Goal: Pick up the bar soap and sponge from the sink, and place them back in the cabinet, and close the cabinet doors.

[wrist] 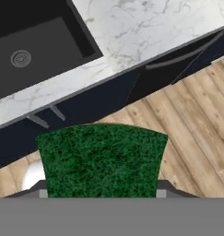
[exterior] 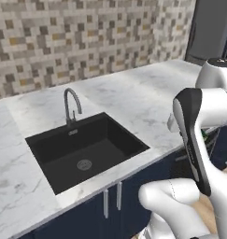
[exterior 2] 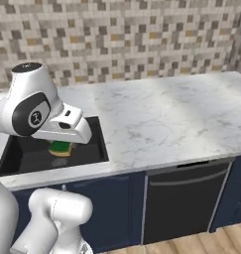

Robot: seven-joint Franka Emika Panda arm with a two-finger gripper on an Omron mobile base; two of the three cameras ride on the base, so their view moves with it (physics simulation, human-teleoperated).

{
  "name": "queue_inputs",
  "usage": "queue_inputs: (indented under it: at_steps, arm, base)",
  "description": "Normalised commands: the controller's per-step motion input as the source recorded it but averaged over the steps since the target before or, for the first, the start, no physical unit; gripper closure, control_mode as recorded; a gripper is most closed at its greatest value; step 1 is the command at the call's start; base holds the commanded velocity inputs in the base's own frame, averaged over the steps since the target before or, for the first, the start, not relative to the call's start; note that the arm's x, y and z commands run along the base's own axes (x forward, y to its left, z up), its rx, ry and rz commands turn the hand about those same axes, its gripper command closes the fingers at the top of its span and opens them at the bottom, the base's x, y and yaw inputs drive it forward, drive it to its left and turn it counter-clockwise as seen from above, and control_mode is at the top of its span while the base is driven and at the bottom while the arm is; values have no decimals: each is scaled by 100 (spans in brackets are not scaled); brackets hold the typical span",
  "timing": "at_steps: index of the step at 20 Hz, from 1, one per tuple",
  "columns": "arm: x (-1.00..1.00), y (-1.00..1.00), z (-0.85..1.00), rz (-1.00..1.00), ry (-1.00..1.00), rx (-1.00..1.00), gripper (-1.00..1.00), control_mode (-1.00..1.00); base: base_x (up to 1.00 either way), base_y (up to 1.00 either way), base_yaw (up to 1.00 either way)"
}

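With the sponge (wrist: 102,159) clamped between the fingertips, the gripper (wrist: 102,193) hangs out past the counter's front edge, over the wood floor (wrist: 191,124); the hand view looks down past the green pad at the base cabinets (wrist: 109,99) and the sink (wrist: 44,50) beyond. From the right base view the sponge (exterior 2: 60,148) shows green over yellow under the arm's forearm, seen against the sink's middle. Sink (exterior: 87,147) looks bare apart from the drain (exterior: 84,164); soap not visible anywhere, so I cannot say where it lies. Step in hand, by my reading: carrying the sponge to the cabinet. Wall cabinet not in frame. Next move calls for raising and swinging the arm, perhaps driving the base, until the open shelf comes into sight, then setting the sponge well inside before letting go.
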Motion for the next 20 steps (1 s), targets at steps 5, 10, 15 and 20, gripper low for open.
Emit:
queue_inputs:
  at_steps: [5,10,15,20]
  arm:
    - [0,0,0,0,0,0,100,100]
    - [0,0,0,0,0,0,100,100]
    - [0,0,0,0,0,0,100,100]
    - [0,0,0,0,0,0,100,100]
  base:
    - [0,-23,-46]
    - [0,-26,-44]
    - [2,-27,-46]
    - [14,-33,-44]
